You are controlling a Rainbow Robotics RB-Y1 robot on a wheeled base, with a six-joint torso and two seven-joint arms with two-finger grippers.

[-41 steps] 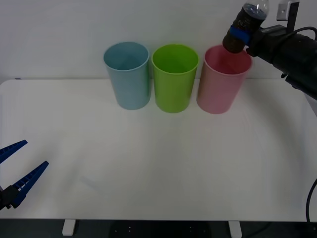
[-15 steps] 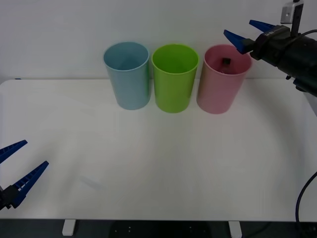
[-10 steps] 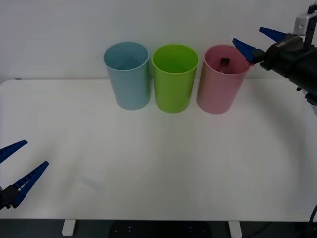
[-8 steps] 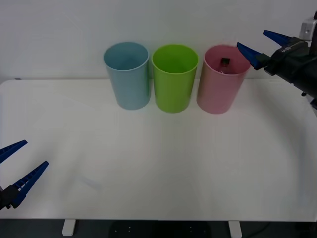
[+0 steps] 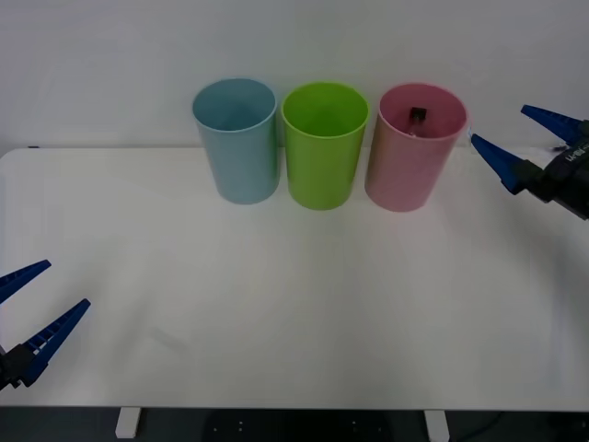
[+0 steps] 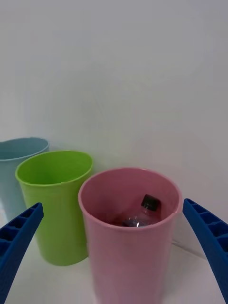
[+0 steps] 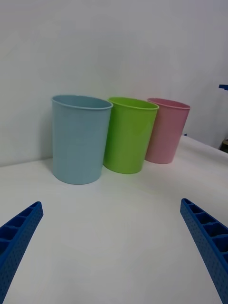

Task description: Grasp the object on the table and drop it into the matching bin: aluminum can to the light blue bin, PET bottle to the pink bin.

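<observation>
The right tool (image 5: 526,145) hangs off to the right of the pink bin (image 5: 413,152), its two blue fingers (image 6: 19,237) spread wide with nothing between them; it sits clear of the rim and high above the table (image 5: 294,304). Seen from the right wrist, the PET bottle (image 6: 141,213) lies tilted inside the pink bin, black cap uppermost and resting toward the far wall; the bin stands upright, just beside the lime green bin (image 5: 325,143), with the light blue bin (image 5: 237,138) at the far end of the row. By my judgement the drop is made and the bottle is in the matching bin; what is left is to carry the arm clear. To do that well, draw the tool away from the bin's wall rather than across its mouth, keeping the spread fingers off the rim so the bin is not nudged or tipped; keep height above the table until well apart from the row. The left tool (image 5: 28,318) waits at the near left corner of the table, fingers parted and empty.
</observation>
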